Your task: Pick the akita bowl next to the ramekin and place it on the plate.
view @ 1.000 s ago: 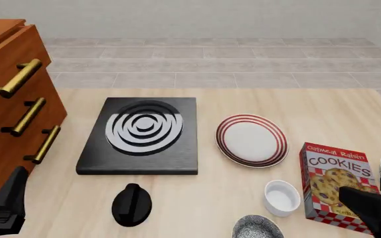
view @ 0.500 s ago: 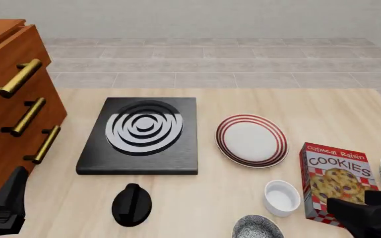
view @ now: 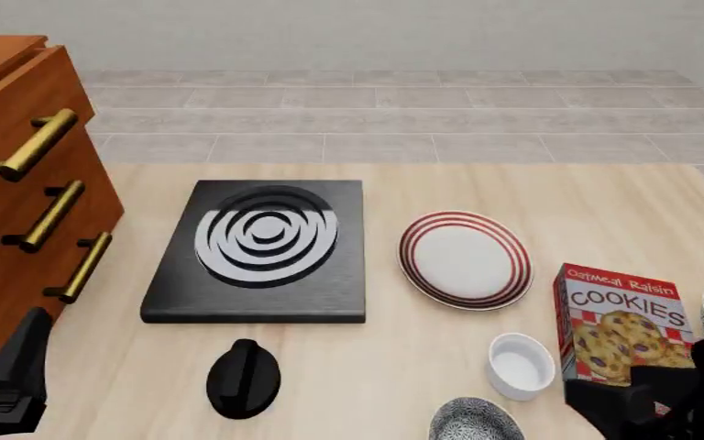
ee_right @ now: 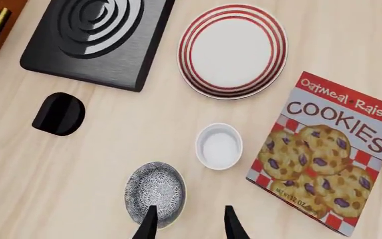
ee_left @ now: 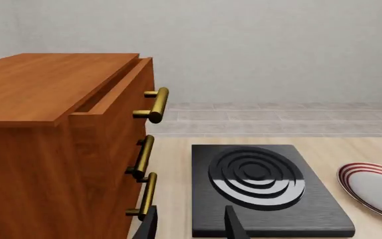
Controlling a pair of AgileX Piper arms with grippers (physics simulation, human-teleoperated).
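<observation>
Moving my right gripper (ee_right: pixel 186 224) w/ fingers apart toward the small speckled grey-and-white akita bowl (ee_right: pixel 154 192), which sits at the worktop's near edge beside the plain white round ramekin (ee_right: pixel 219 146). Red-ringed white plate (ee_right: pixel 233 50) lies farther back. Left gripper (ee_left: pixel 189 226) open too, near the black stove plate (ee_left: pixel 264 186).

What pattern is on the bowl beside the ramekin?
Dark grey-and-white speckling covers the akita bowl; clearest in the right wrist view.

A cookie box (view: pixel 615 325), hotplate (view: pixel 264 247), black knob (view: pixel 243 378) and wooden drawers (view: pixel 16 183).
</observation>
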